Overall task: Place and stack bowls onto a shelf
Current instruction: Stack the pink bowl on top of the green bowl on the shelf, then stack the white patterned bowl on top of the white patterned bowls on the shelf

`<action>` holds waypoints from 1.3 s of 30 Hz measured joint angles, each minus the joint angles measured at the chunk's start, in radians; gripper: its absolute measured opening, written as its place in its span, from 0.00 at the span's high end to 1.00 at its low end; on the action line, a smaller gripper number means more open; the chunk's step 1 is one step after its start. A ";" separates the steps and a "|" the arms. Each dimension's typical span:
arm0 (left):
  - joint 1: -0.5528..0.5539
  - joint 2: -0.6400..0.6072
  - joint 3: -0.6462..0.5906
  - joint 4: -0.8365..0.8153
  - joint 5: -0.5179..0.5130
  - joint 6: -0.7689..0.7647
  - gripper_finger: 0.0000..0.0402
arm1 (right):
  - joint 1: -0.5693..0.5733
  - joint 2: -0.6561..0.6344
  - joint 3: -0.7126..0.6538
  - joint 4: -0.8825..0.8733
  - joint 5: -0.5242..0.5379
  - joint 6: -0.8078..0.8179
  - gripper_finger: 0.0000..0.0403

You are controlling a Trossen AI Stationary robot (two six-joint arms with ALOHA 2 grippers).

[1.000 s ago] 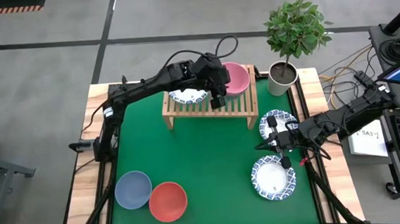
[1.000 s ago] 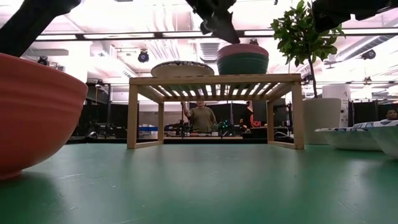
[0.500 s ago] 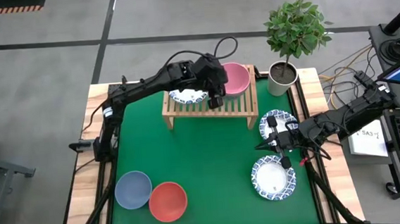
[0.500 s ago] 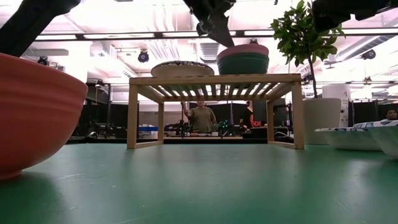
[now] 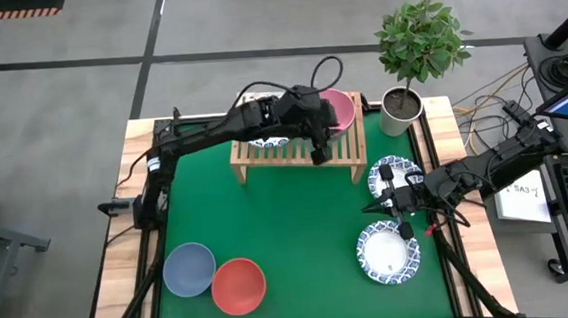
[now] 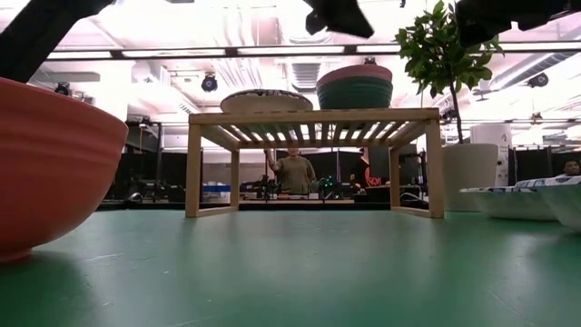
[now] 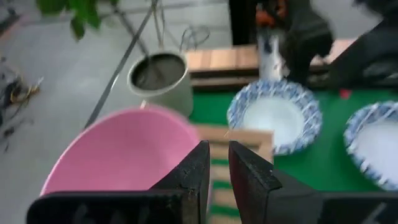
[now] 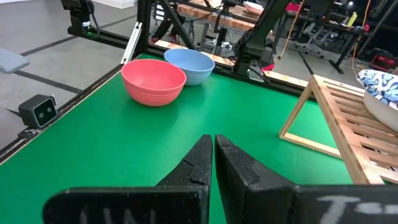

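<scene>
Pink bowl [image 5: 338, 110] sits on the wooden shelf [image 5: 298, 150] at its right end, a patterned white bowl [image 5: 263, 138] at its left; high view shows the left gripper [image 5: 319, 155] over the shelf's front edge, the right gripper [image 5: 389, 203] between two patterned bowls [image 5: 393, 174] [image 5: 389, 251]. Low view: pink bowl nested in a dark green bowl [image 6: 355, 94]. Left wrist view: fingers [image 7: 249, 177] nearly together, holding nothing. Right wrist view: fingers [image 8: 193, 165] closed, empty; red bowl [image 8: 153, 81] touching blue-grey bowl [image 8: 189, 65].
</scene>
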 joint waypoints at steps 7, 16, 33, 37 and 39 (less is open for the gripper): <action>-0.007 0.036 -0.033 0.137 -0.029 0.006 0.90 | 0.000 0.001 0.000 0.003 0.000 0.004 0.98; -0.003 0.052 -0.096 0.186 -0.035 -0.002 0.90 | 0.000 0.005 0.000 -0.001 0.001 0.001 0.98; -0.001 0.058 -0.117 0.187 -0.107 -0.023 0.90 | 0.000 0.005 0.000 0.001 0.001 0.000 0.98; -0.013 0.057 -0.099 0.175 -0.108 -0.031 0.90 | 0.000 0.005 0.000 0.000 0.001 -0.001 0.98; -0.029 0.044 -0.079 0.149 -0.108 -0.029 0.90 | 0.000 0.005 0.000 0.001 0.001 -0.001 0.98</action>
